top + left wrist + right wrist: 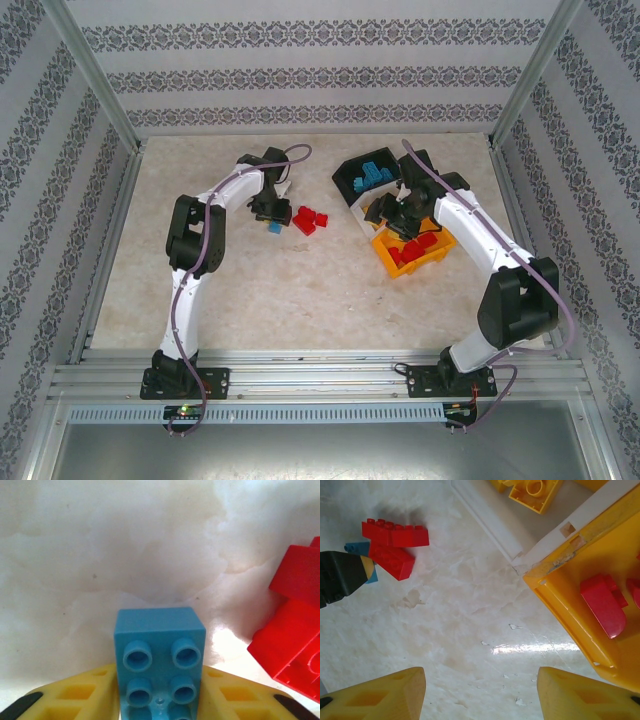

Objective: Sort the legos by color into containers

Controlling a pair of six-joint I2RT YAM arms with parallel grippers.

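My left gripper (160,682) is shut on a light blue lego (159,650), its yellow fingers (80,692) pressed against both sides of the brick. From above, that gripper (270,214) and the blue lego (274,228) are at mid-table, just left of the red legos (310,220). The containers stand in a row on the right. The black bin (347,176) holds blue legos (373,175). The white bin (490,522) holds yellow legos (535,492). The orange bin (570,615) holds red legos (602,605). My right gripper (480,680) hangs open over bare table beside the orange bin.
Two red legos (392,542) lie stacked crookedly on the table, close to the right of the blue lego (356,547). One red lego (292,640) lies a short way right of my left fingers. A metal frame and patterned walls surround the table (250,290).
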